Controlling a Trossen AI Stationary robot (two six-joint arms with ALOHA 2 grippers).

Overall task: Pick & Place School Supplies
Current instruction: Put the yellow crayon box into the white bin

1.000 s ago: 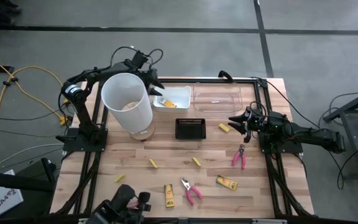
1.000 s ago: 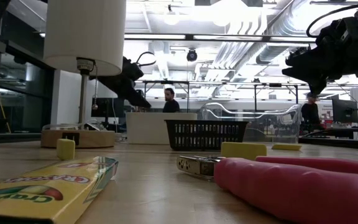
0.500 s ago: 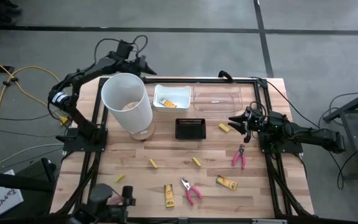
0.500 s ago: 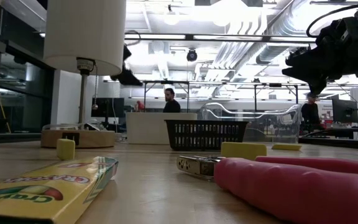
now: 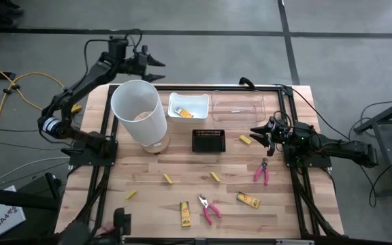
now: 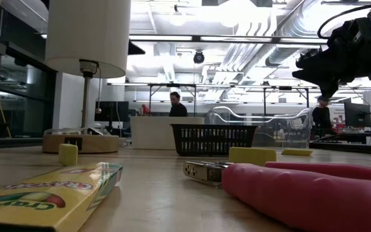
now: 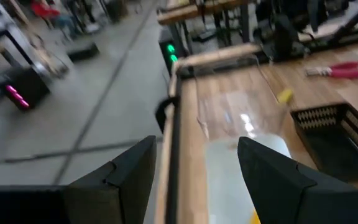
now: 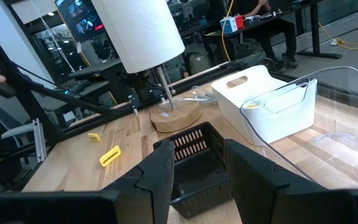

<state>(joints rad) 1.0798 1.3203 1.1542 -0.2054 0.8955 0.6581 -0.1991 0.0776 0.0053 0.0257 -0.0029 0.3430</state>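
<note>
Pale wood table (image 5: pixel 148 170), glossy clear tub (image 5: pixel 237 109)

School supplies lie scattered flat on a wooden table (image 5: pixel 141 184), seen from above. At 6 o'clock, a yellow packet (image 5: pixel 185 214) with dark print lies lengthwise, with pink-handled pliers (image 5: pixel 209 208) just beside it at its 3 o'clock. A second packet (image 5: pixel 248 199) lies angled toward 5 o'clock. The second pliers (image 5: pixel 262 171) rest at 4 o'clock. Small yellow blocks sit apart: one (image 5: pixel 131 194) at 7 o'clock, two near the centre (image 5: pixel 168 179) (image 5: pixel 215 176), one (image 5: pixel 245 139) toward 2 o'clock. Another yellow item (image 5: pixel 184 112) lies inside a white bin (image 5: pixel 200 101) at 12 o'clock.
</note>
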